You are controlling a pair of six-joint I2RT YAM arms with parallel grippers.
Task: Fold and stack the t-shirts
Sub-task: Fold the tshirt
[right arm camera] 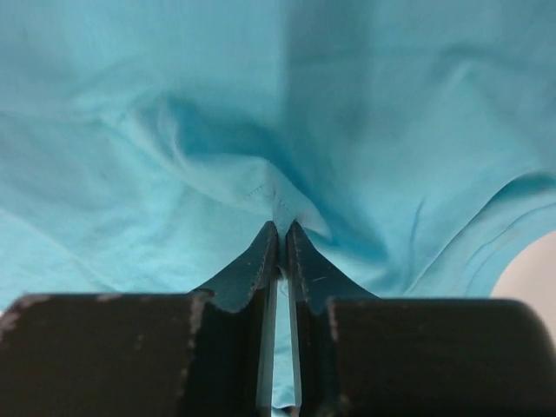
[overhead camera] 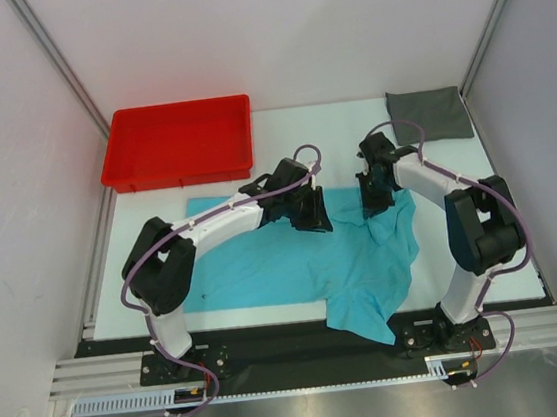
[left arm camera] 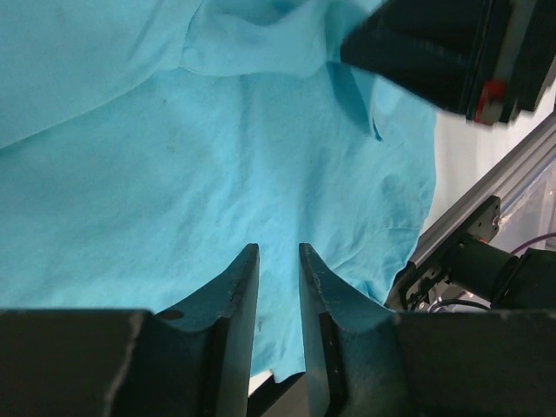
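Observation:
The turquoise t-shirt (overhead camera: 285, 263) lies spread and rumpled across the middle of the table, one corner hanging over the front edge. A dark grey t-shirt (overhead camera: 430, 115) sits folded as a small rectangle at the back right. My right gripper (right arm camera: 281, 224) is shut on a pinched fold of the turquoise t-shirt (right arm camera: 174, 130), with stitched hem showing at the fingertips; from above the right gripper (overhead camera: 373, 201) is at the shirt's upper right edge. My left gripper (left arm camera: 276, 248) hovers over the turquoise t-shirt (left arm camera: 174, 174) with its jaws apart and nothing between them; from above the left gripper (overhead camera: 311, 212) is near the shirt's top middle.
A red plastic tray (overhead camera: 181, 165) stands at the back left. White walls with metal posts close in the sides and back. A black strip and aluminium rail (overhead camera: 315, 350) run along the front edge by the arm bases.

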